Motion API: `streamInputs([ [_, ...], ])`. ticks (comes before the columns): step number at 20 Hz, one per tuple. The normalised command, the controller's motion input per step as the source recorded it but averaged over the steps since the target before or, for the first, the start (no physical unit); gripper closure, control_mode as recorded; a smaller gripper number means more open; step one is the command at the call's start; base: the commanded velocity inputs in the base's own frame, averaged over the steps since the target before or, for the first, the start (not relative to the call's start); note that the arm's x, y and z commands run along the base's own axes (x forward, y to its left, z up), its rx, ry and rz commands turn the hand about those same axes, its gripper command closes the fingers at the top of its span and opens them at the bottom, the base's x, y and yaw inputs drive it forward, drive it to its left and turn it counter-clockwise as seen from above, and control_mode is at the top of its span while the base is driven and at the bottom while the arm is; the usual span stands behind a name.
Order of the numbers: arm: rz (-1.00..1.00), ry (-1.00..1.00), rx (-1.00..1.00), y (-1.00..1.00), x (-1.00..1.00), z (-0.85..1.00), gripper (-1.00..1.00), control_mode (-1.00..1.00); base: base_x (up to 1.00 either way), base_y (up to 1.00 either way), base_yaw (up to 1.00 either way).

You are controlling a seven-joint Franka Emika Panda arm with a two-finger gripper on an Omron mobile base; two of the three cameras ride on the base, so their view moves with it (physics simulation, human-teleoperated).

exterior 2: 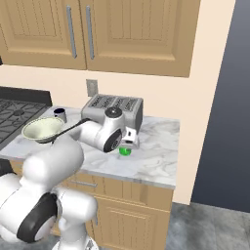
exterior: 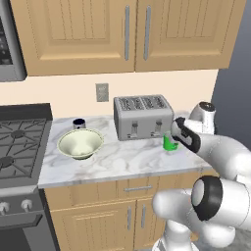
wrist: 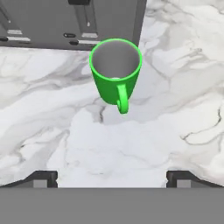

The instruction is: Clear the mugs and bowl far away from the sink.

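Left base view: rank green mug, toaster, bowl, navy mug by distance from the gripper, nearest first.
1. Green mug: right under the gripper, on the counter's right part.
2. Toaster: just left of it, at the wall.
3. Bowl: far left, near the stove.
4. Navy mug: behind the bowl; nearly level with it.

- We see a bright green mug (wrist: 115, 70) with a grey inside.
- The navy mug (exterior: 79, 123) looks dark blue.
- Our bowl (exterior: 81, 143) is pale cream-green.
- The toaster (exterior: 143, 116) is grey with dark slots.
- The counter (wrist: 175, 87) is white marble with grey veins.
- The cabinets (exterior: 127, 34) are light wood with silver handles.
- The wall (exterior: 59, 90) is cream; the outlet (exterior: 102, 92) grey.
- The stove (exterior: 19, 142) is black.
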Motion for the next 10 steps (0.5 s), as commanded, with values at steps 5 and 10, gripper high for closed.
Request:
streamInputs([
  [5, -0.04, 0.0, 0.0, 0.05, -0.74, 0.72, -1.0, -1.0, 0.0, 0.0, 0.0],
  [10, -0.02, 0.0, 0.0, 0.1, -0.74, 0.68, -1.0, -1.0, 0.0, 0.0, 0.0],
])
